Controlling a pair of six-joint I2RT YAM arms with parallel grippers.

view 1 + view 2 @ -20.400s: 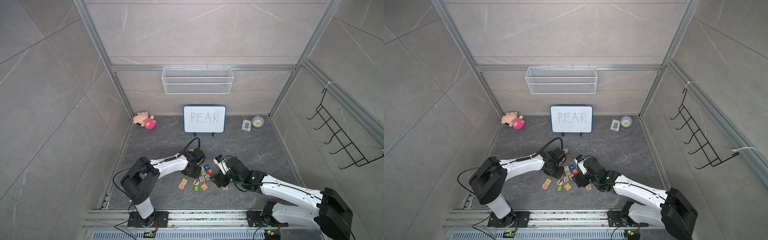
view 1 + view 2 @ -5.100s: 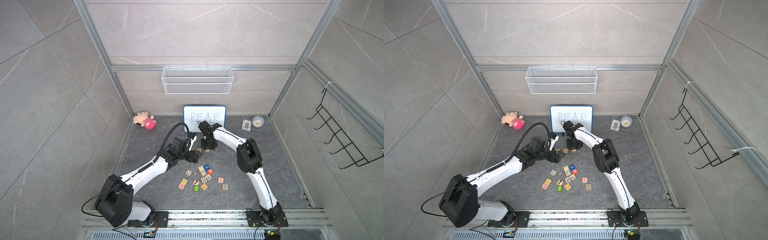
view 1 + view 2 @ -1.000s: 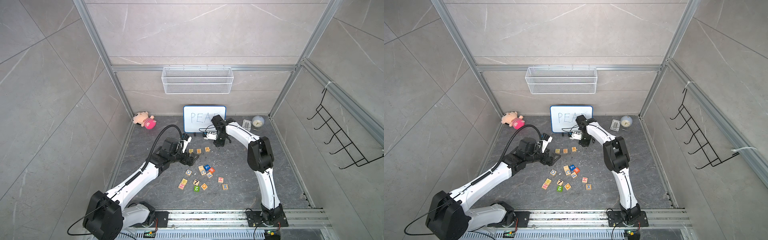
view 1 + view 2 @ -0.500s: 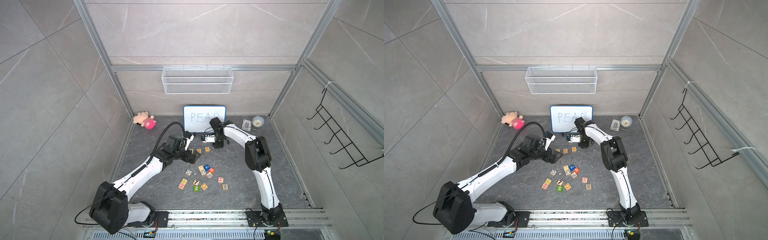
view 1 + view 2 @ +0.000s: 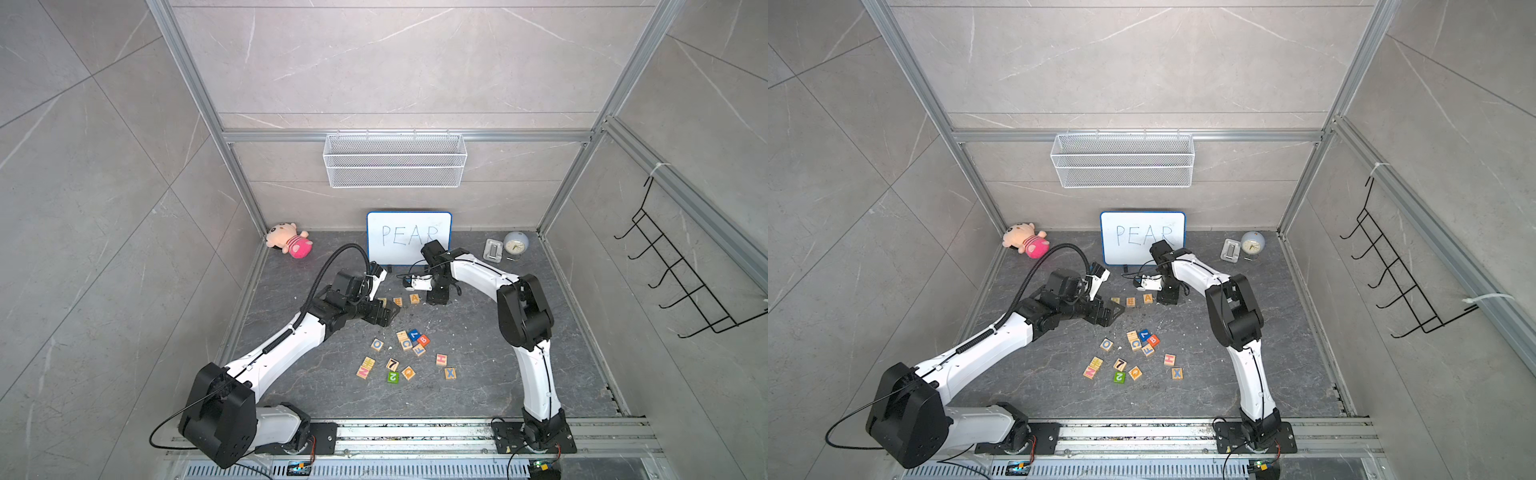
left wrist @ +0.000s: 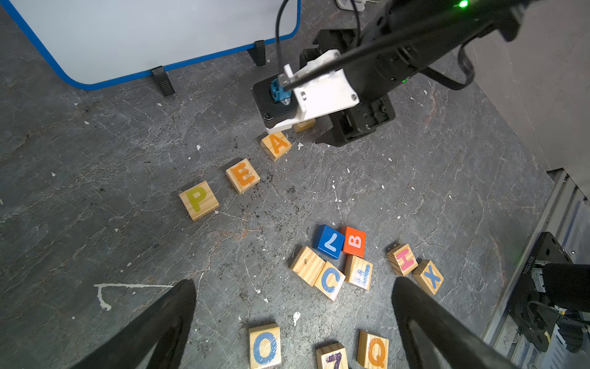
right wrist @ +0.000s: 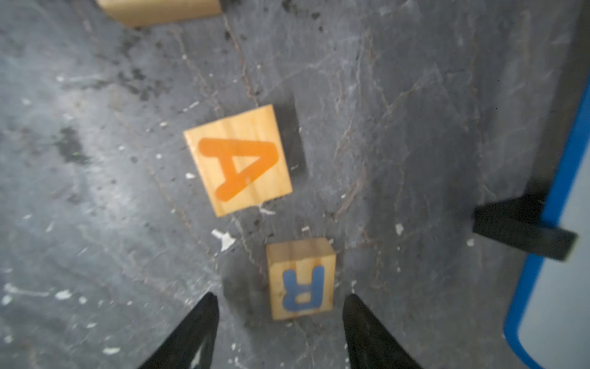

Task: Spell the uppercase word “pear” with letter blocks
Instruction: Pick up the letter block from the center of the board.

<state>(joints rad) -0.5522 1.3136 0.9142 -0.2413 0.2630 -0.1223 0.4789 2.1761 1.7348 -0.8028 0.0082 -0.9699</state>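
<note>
Three letter blocks lie in a row in front of the whiteboard (image 5: 409, 241): yellow P (image 6: 199, 200), orange E (image 6: 243, 175) and orange A (image 6: 276, 145). In the right wrist view the blue R block (image 7: 300, 278) rests on the floor just past the A (image 7: 238, 159). My right gripper (image 7: 280, 297) stands open over the R, with a gap between the block and each finger. In both top views this gripper (image 5: 438, 298) hides the R. My left gripper (image 6: 293, 282) hangs open and empty near the row's P end (image 5: 1115, 301).
Several loose letter and number blocks (image 5: 409, 340) lie scattered nearer the front. A plush toy (image 5: 289, 241) sits at the back left, and a clock (image 5: 516, 243) at the back right. A wire basket (image 5: 395, 166) hangs on the back wall.
My right gripper has opened and let go of the R block, which now rests on the floor beside the A. The left arm has moved up near the row.
</note>
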